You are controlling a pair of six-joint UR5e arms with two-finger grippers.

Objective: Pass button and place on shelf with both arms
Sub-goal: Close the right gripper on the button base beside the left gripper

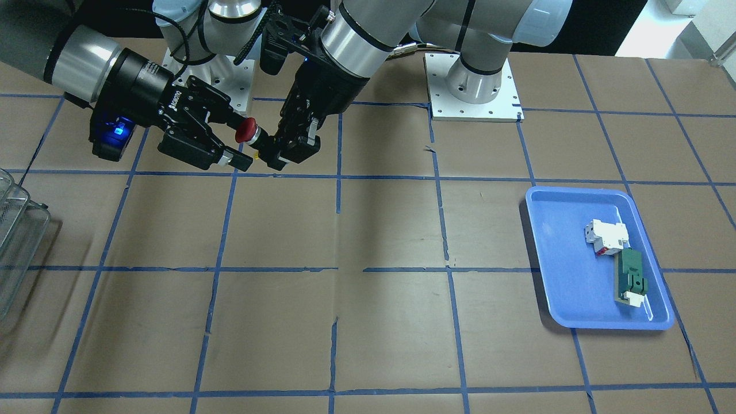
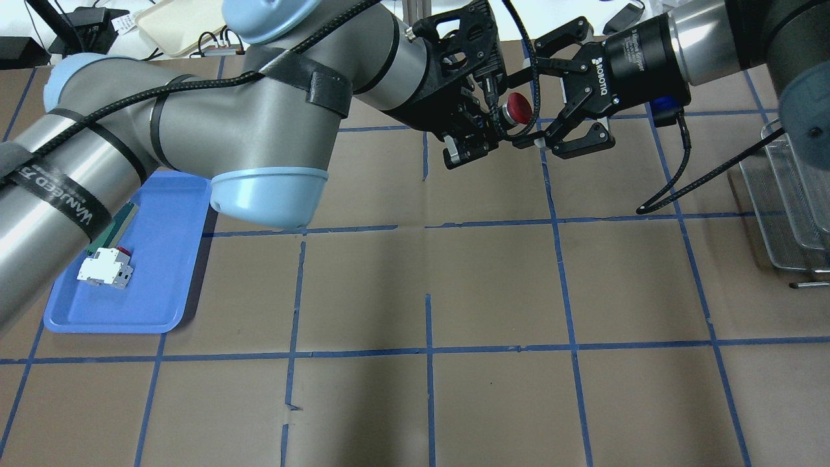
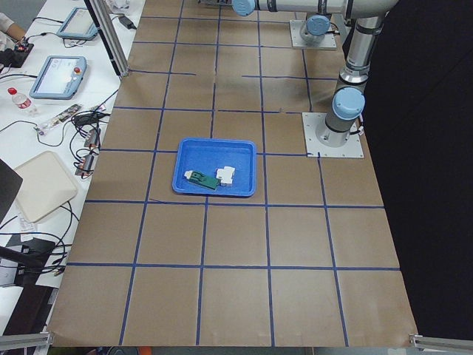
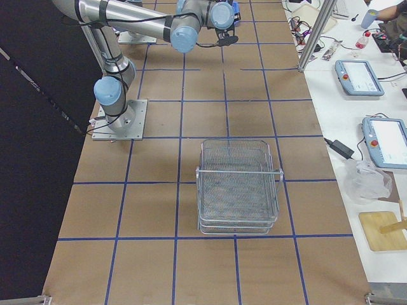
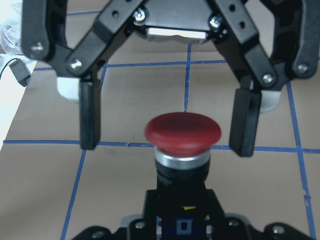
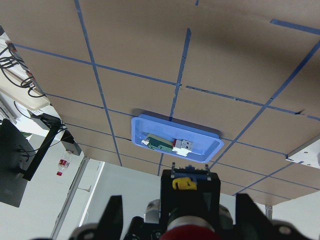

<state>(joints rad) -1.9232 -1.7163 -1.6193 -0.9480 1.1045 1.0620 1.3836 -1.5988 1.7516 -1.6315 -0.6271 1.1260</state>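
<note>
The button, with its red head (image 1: 246,131) (image 2: 519,107), is held above the table by its black-and-silver body in my left gripper (image 1: 265,146) (image 2: 496,120), which is shut on it. My right gripper (image 1: 240,141) (image 2: 521,110) is open, with one finger on each side of the red head and not touching it. The left wrist view shows the head (image 5: 182,132) between the right gripper's spread fingers (image 5: 90,117). The wire-mesh shelf (image 4: 238,187) (image 2: 791,207) (image 1: 17,230) stands on the table on my right side, apart from both grippers.
A blue tray (image 1: 563,282) (image 2: 155,272) (image 3: 207,159) on my left side holds a white block with red marks (image 1: 604,237) and a green flat part (image 1: 631,276). The table is brown with a blue tape grid. The arms' base plates are at the robot's edge.
</note>
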